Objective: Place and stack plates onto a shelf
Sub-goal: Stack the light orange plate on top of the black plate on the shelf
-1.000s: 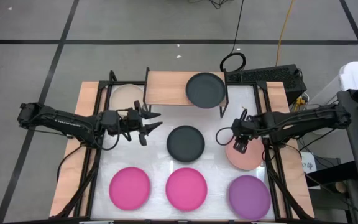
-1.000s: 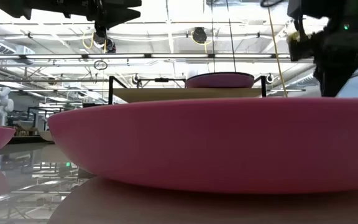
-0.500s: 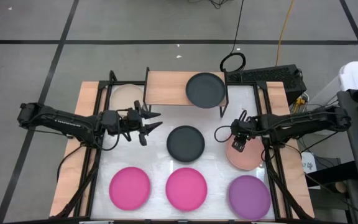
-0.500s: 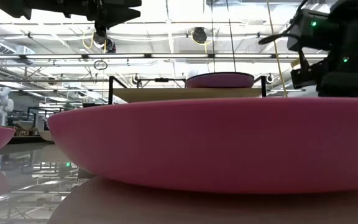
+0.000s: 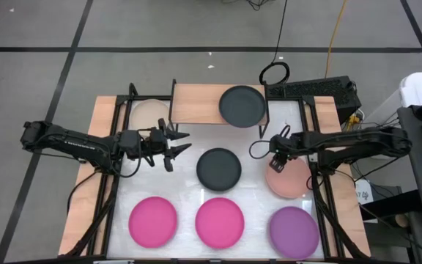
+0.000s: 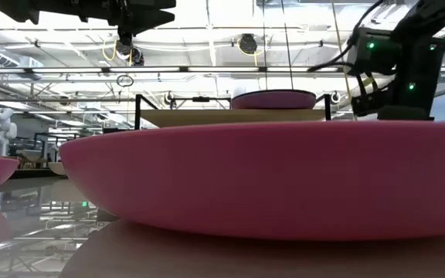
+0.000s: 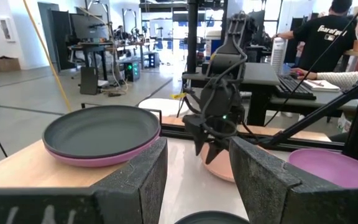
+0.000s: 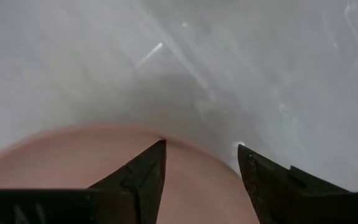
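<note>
**Right claw at the salmon plate's rim**

The right claw is hanging over the salmon plate at its ten o'clock edge, fingers spread, straddling the rim. The shelf is sitting at the desk's twelve o'clock, a dark grey plate stacked on a pink one at its right end, its left half bare. The left claw is waiting spread at nine o'clock. Another grey plate is lying centre; two hot pink plates and a purple plate are lining the six o'clock edge.

Dark grey plate stacked on a pink one on the shelf; right gripper over salmon plate.
</note>
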`<act>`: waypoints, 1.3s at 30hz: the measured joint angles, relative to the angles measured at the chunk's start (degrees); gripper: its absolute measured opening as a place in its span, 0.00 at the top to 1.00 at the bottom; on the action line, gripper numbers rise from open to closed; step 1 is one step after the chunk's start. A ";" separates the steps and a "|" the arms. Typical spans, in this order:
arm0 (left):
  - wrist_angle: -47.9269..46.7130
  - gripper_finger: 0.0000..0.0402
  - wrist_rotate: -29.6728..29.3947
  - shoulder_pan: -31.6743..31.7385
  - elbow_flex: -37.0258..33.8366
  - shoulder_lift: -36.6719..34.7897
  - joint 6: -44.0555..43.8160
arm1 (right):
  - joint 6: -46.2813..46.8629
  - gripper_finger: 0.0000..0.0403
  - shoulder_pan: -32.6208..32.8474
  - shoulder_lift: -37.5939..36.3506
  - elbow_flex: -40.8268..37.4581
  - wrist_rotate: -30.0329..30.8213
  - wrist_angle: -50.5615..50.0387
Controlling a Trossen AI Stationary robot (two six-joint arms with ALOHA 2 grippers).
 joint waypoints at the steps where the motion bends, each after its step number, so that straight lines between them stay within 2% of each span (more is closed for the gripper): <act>1: -0.05 0.55 0.00 0.00 0.00 0.00 0.00 | 0.02 0.55 -0.30 0.52 -0.11 -0.20 0.03; 10: -0.07 0.55 0.00 0.00 0.00 0.00 0.00 | 1.13 0.55 -1.45 3.99 -1.56 -3.66 1.47; 13: -0.07 0.55 0.00 0.00 0.00 0.00 0.00 | 0.79 0.57 -1.45 4.01 -1.65 -4.62 2.52; 16: -0.07 0.55 0.00 0.00 0.00 0.00 0.00 | 0.67 0.64 -1.42 4.01 -1.65 -4.77 2.75; 24: -0.07 0.55 0.00 0.00 0.00 0.00 -0.03 | -1.83 0.93 -1.42 4.00 -1.67 -4.83 5.30; 26: -0.07 0.55 0.00 0.00 0.00 0.00 -0.19 | -2.84 0.97 -1.42 3.84 -1.57 -5.00 5.40; 32: -0.23 0.55 0.00 -0.02 0.00 0.00 -0.25 | -2.95 0.99 -1.29 0.95 -1.32 -7.52 4.38; 39: -0.43 0.55 0.00 -0.01 0.00 0.00 -0.28 | -3.21 1.00 -1.12 -6.08 0.57 -12.14 0.98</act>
